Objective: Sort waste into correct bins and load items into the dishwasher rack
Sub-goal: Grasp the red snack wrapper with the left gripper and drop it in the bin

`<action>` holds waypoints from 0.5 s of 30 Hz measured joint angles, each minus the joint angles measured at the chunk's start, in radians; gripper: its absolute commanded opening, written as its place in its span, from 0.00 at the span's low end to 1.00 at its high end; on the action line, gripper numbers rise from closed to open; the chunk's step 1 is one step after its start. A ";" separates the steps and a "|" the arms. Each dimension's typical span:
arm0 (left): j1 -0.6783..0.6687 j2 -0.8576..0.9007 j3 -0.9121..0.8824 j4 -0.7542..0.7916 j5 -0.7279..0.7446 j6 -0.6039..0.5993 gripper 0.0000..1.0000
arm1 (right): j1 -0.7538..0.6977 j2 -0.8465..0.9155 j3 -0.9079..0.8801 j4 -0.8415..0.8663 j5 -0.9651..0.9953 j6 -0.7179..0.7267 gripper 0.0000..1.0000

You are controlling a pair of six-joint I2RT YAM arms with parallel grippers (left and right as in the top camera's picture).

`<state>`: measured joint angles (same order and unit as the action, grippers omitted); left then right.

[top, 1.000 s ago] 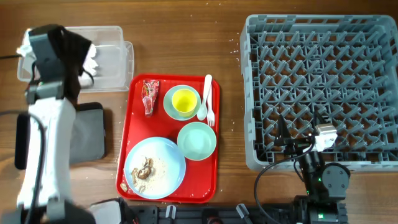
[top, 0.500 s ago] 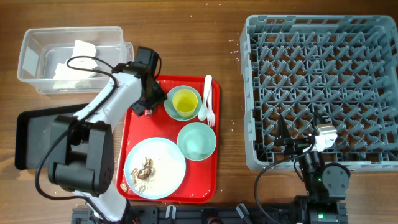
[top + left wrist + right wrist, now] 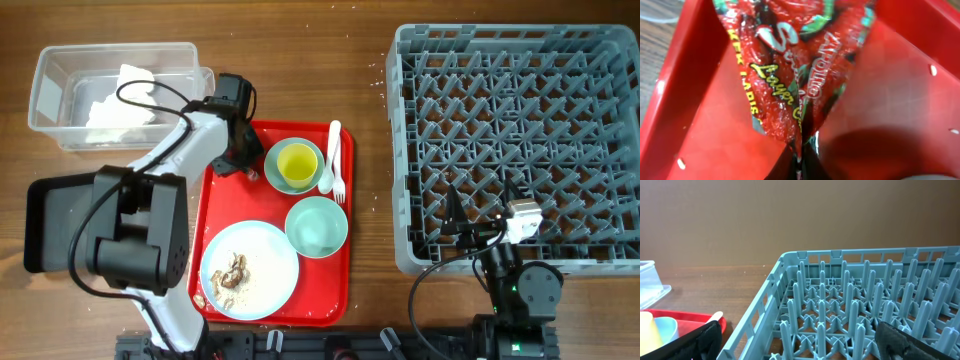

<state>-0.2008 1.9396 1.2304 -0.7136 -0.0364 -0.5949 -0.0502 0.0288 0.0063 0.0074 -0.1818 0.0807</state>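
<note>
1. Wrapper (image 3: 795,75), small, red and crinkled, lies at the 11 o'clock corner of the red tray (image 3: 335,290), just beside the cup (image 3: 296,163).
2. Left gripper (image 3: 236,155) is down on it. In the wrist view the wrapper's near end gathers to a point in the narrow dark gap between the jaws. The hand looks closed on that end, though the fingers themselves barely show.
3. Handling, as a judgement: thin printed film, almost weightless, floppy and slick. A pinch on a gathered end or sealed seam should hold best. A flat grip across the middle could slide off, and a fast swing may make it flap.
4. Tub (image 3: 50,90), at 10 o'clock on the table (image 3: 300,60), holds a napkin (image 3: 125,85). Black tray (image 3: 55,215) sits at 8 o'clock. The tub seems the likelier home for the wrapper.
5. Right gripper (image 3: 797,330) has its jaws wide and holds nothing, over the inside of the rack (image 3: 400,150).
</note>
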 measured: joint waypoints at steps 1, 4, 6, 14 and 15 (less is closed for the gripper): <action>0.000 0.000 0.012 -0.031 0.000 0.000 0.04 | 0.000 0.000 0.000 0.000 0.000 0.000 1.00; 0.006 -0.101 0.135 -0.095 -0.040 -0.020 0.04 | 0.000 0.000 0.000 0.000 0.000 0.000 1.00; 0.042 -0.229 0.172 0.003 -0.117 -0.061 0.04 | 0.000 0.000 0.000 0.000 0.000 0.000 1.00; 0.439 -0.197 0.199 0.211 -0.279 -0.124 0.78 | 0.000 0.000 0.000 0.000 0.000 0.000 1.00; 0.454 -0.192 0.199 0.212 -0.272 -0.125 0.80 | 0.000 0.000 0.000 0.000 0.000 0.000 1.00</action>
<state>0.2531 1.7481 1.4296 -0.5011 -0.3084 -0.7197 -0.0502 0.0288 0.0063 0.0074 -0.1818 0.0807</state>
